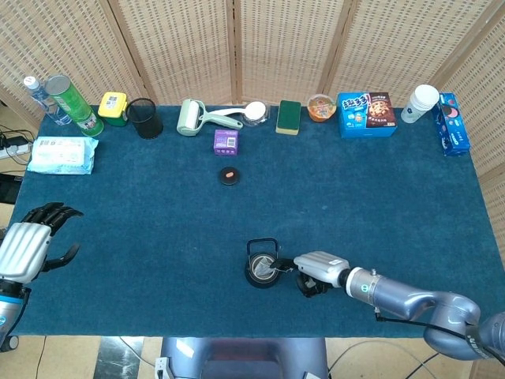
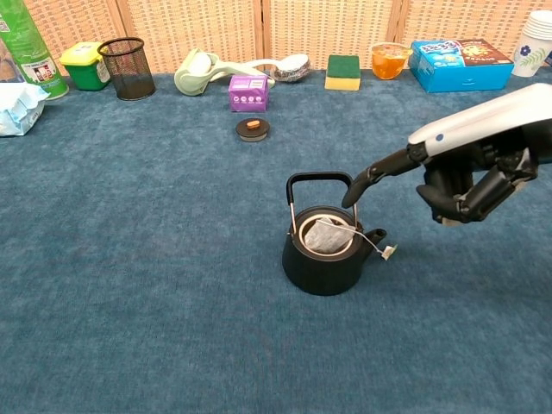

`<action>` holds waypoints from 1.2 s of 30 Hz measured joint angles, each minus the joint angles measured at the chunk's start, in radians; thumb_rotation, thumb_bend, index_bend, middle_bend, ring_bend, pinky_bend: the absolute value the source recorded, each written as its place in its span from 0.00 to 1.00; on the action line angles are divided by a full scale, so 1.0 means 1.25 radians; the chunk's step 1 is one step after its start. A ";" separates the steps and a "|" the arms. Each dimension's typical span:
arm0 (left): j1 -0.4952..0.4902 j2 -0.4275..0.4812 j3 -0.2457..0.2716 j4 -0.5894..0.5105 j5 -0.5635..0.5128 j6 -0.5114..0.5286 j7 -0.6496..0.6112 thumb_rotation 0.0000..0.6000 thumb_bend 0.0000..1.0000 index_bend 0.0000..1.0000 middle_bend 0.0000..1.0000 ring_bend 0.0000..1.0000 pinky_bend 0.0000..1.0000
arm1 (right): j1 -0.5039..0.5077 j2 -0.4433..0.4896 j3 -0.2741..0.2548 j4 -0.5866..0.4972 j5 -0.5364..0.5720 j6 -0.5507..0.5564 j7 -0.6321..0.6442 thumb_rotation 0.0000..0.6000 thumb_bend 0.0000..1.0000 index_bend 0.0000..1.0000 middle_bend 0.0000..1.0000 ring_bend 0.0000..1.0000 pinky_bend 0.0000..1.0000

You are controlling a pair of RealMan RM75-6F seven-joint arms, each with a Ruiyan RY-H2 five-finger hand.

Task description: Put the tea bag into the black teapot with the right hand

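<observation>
Teapot (image 2: 323, 255) sits near the front middle of the blue table (image 1: 142, 205), lid off, and we see the tea bag (image 2: 329, 235) lying in its open mouth under the raised handle, with the string running over the rim beside the spout and the tag (image 2: 390, 252) resting on the cloth just right of it. Our right hand (image 2: 457, 168) hangs just right of the pot, holding nothing: one finger reaches out toward the handle, its tip just above the rim, the others curled under. We judge the drop itself done and the step in hand a finishing one, nudging the bag down or tidying the string. The next move calls for a light, short touch, since a push on the handle or the string could tip the pot or drag the bag back out. Room is generous: the lid (image 2: 253, 128) lies well apart toward the back, the other clutter lines the far edge, and the front edge is near in the head view. Our left hand (image 1: 28, 245) hovers spread and empty at the far left edge.
</observation>
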 measured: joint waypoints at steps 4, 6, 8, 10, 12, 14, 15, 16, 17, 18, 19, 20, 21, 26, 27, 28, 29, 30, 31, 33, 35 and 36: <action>0.007 0.004 0.002 0.002 -0.001 0.006 -0.004 1.00 0.37 0.27 0.28 0.16 0.20 | 0.022 -0.015 0.001 0.002 0.029 -0.020 -0.040 1.00 1.00 0.09 1.00 1.00 1.00; 0.010 0.005 0.004 0.003 -0.002 0.008 -0.006 1.00 0.37 0.27 0.28 0.16 0.20 | 0.029 -0.024 0.003 0.005 0.047 -0.029 -0.062 1.00 1.00 0.09 1.00 1.00 1.00; 0.013 0.006 0.005 0.006 -0.004 0.008 -0.008 1.00 0.37 0.27 0.28 0.16 0.20 | 0.034 -0.031 0.004 0.009 0.062 -0.036 -0.081 1.00 1.00 0.09 1.00 1.00 1.00; 0.016 0.005 0.008 0.010 -0.006 0.008 -0.011 1.00 0.37 0.27 0.28 0.16 0.20 | 0.040 -0.041 0.006 0.018 0.078 -0.044 -0.111 1.00 1.00 0.09 1.00 1.00 1.00; 0.018 0.004 0.010 0.014 -0.005 0.008 -0.014 1.00 0.37 0.27 0.28 0.16 0.20 | 0.044 -0.052 0.008 0.024 0.106 -0.053 -0.149 1.00 1.00 0.09 1.00 1.00 1.00; 0.019 0.003 0.010 0.016 -0.004 0.008 -0.016 1.00 0.37 0.27 0.28 0.16 0.20 | 0.048 -0.061 0.009 0.029 0.138 -0.059 -0.186 1.00 1.00 0.09 1.00 1.00 1.00; 0.019 0.003 0.010 0.017 -0.004 0.008 -0.016 1.00 0.37 0.27 0.28 0.16 0.20 | 0.050 -0.067 0.010 0.032 0.160 -0.061 -0.210 1.00 1.00 0.09 1.00 1.00 1.00; 0.019 0.002 0.010 0.018 -0.004 0.007 -0.016 1.00 0.37 0.27 0.28 0.16 0.20 | 0.051 -0.071 0.010 0.035 0.175 -0.062 -0.227 1.00 1.00 0.09 1.00 1.00 1.00; 0.019 0.002 0.011 0.019 -0.004 0.007 -0.017 1.00 0.37 0.27 0.28 0.16 0.20 | 0.052 -0.075 0.009 0.037 0.190 -0.063 -0.244 1.00 1.00 0.09 1.00 1.00 1.00; 0.019 0.001 0.011 0.020 -0.004 0.007 -0.018 1.00 0.37 0.27 0.28 0.16 0.20 | 0.054 -0.081 0.008 0.040 0.210 -0.065 -0.267 1.00 1.00 0.09 1.00 1.00 1.00; 0.019 0.000 0.011 0.022 -0.004 0.006 -0.018 1.00 0.37 0.27 0.28 0.16 0.20 | 0.056 -0.086 0.007 0.042 0.225 -0.066 -0.284 1.00 1.00 0.09 1.00 1.00 1.00; 0.019 -0.002 0.011 0.024 -0.004 0.005 -0.020 1.00 0.37 0.27 0.28 0.16 0.20 | 0.058 -0.091 0.005 0.044 0.240 -0.067 -0.301 1.00 1.00 0.09 1.00 1.00 1.00; 0.019 -0.002 0.011 0.025 -0.003 0.004 -0.020 1.00 0.37 0.27 0.28 0.16 0.20 | 0.061 -0.097 0.002 0.047 0.259 -0.067 -0.323 1.00 1.00 0.09 1.00 1.00 1.00; 0.019 -0.005 0.012 0.029 -0.003 0.000 -0.022 1.00 0.37 0.27 0.28 0.16 0.20 | 0.075 -0.120 -0.014 0.055 0.335 -0.067 -0.398 1.00 1.00 0.09 1.00 1.00 1.00; 0.019 -0.005 0.012 0.030 -0.004 -0.001 -0.022 1.00 0.37 0.27 0.28 0.16 0.20 | 0.079 -0.125 -0.019 0.056 0.353 -0.065 -0.413 1.00 1.00 0.09 1.00 1.00 1.00; 0.019 -0.006 0.012 0.031 -0.005 -0.001 -0.022 1.00 0.37 0.27 0.28 0.16 0.20 | 0.082 -0.128 -0.023 0.057 0.366 -0.064 -0.424 1.00 1.00 0.09 1.00 1.00 1.00; 0.019 -0.006 0.012 0.031 -0.004 -0.002 -0.022 1.00 0.37 0.27 0.28 0.16 0.20 | 0.084 -0.131 -0.026 0.057 0.378 -0.062 -0.435 1.00 1.00 0.09 1.00 1.00 1.00; 0.019 -0.007 0.012 0.031 -0.004 -0.002 -0.022 1.00 0.37 0.27 0.28 0.16 0.20 | 0.088 -0.136 -0.031 0.057 0.393 -0.060 -0.449 1.00 1.00 0.09 1.00 1.00 1.00; 0.019 -0.007 0.012 0.031 -0.004 -0.002 -0.022 1.00 0.37 0.27 0.28 0.16 0.20 | 0.091 -0.139 -0.034 0.057 0.404 -0.057 -0.459 1.00 1.00 0.09 1.00 1.00 1.00; 0.019 -0.007 0.012 0.031 -0.004 -0.002 -0.022 1.00 0.37 0.27 0.28 0.16 0.20 | 0.099 -0.145 -0.041 0.055 0.426 -0.052 -0.481 1.00 1.00 0.09 1.00 1.00 1.00; 0.019 -0.008 0.011 0.032 -0.004 -0.002 -0.023 1.00 0.37 0.27 0.28 0.16 0.20 | 0.106 -0.149 -0.045 0.053 0.444 -0.047 -0.497 1.00 1.00 0.09 1.00 1.00 1.00; 0.019 -0.008 0.011 0.032 -0.004 -0.002 -0.023 1.00 0.37 0.27 0.28 0.16 0.20 | 0.110 -0.152 -0.048 0.051 0.456 -0.043 -0.506 1.00 1.00 0.09 1.00 1.00 1.00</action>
